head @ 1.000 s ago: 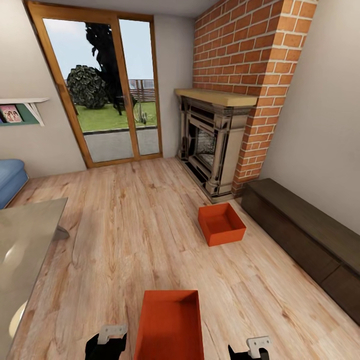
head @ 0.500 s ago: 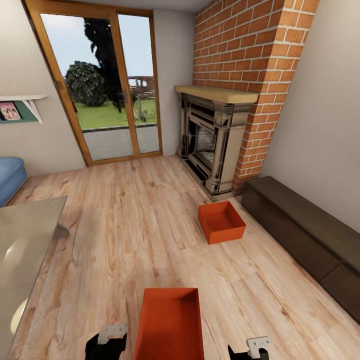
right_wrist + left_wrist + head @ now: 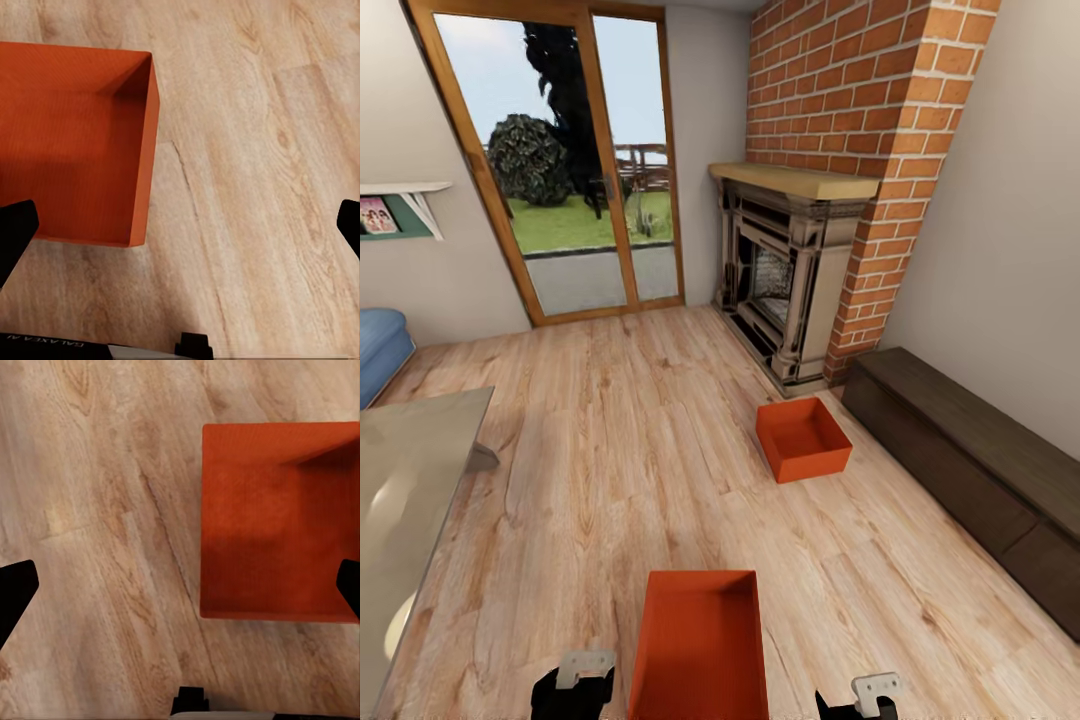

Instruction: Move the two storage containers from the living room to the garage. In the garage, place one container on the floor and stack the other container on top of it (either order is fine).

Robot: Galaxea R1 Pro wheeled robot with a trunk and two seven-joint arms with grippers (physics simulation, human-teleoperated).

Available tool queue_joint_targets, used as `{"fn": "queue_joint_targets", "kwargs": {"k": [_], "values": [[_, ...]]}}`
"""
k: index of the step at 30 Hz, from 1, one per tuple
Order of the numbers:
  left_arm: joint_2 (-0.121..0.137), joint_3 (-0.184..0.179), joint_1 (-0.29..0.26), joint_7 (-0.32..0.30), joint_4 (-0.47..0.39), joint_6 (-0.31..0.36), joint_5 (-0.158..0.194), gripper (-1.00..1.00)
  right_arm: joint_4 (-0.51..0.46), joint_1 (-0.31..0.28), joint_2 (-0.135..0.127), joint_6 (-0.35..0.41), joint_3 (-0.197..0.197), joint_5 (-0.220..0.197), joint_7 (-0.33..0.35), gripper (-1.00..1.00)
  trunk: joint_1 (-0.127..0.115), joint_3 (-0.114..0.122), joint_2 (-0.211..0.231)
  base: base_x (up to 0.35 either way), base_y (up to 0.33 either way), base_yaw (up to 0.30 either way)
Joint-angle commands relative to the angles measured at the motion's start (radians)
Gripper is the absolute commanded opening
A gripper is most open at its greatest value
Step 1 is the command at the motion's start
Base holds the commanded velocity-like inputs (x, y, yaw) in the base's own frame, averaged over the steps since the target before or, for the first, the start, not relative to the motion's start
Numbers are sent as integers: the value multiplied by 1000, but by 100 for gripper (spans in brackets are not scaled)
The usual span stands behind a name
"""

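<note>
Two orange-red storage containers lie on the light wood plank floor of the living room. The near container (image 3: pixel 700 645) sits right in front of me, between my two arms. My left gripper (image 3: pixel 180 592) hangs open above the floor beside one long wall of that container (image 3: pixel 277 521). My right gripper (image 3: pixel 180 229) hangs open on the other side of the same container (image 3: pixel 71 142). Neither gripper holds anything. The far container (image 3: pixel 803 438) rests near the fireplace, beside the bench end.
A long dark brown bench (image 3: pixel 970 470) runs along the right wall. The ornate fireplace (image 3: pixel 785 280) and brick chimney (image 3: pixel 860 90) stand ahead on the right. Glass doors (image 3: pixel 565 160) are at the back. A pale table (image 3: pixel 405 510) fills the left side, with a blue sofa (image 3: pixel 380 345) behind it.
The whole picture has shifted slightly, so the camera has moved a little. Both containers lie where they were, and both grippers stay open beside the near one.
</note>
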Motion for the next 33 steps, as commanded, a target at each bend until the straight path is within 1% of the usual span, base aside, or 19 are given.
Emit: {"fn": "queue_joint_targets", "kwargs": {"k": [1,3,10,17,22,33], "values": [[1,-5,0,8,-1,6,5,100,0,0,-1,-3,1,5,0,100,0,-4,-2,0,0,0],[3,-5,0,8,12,5,5,100,0,0,-1,-2,1,6,0,100,0,-7,-2,0,0,0],[5,-5,0,8,16,6,9,100,0,0,-1,-2,2,6,0,100,0,-18,-2,0,0,0],[-2,-5,0,10,10,6,11,100,0,0,-1,-2,2,6,0,100,0,-29,-2,0,0,0],[-5,-5,0,10,8,6,12,100,1,-1,-1,-3,2,6,0,100,20,-51,-37,0,0,0],[-5,-5,0,20,7,5,11,100,2,0,-1,-4,0,6,0,100,62,-87,-114,0,0,0]]}}
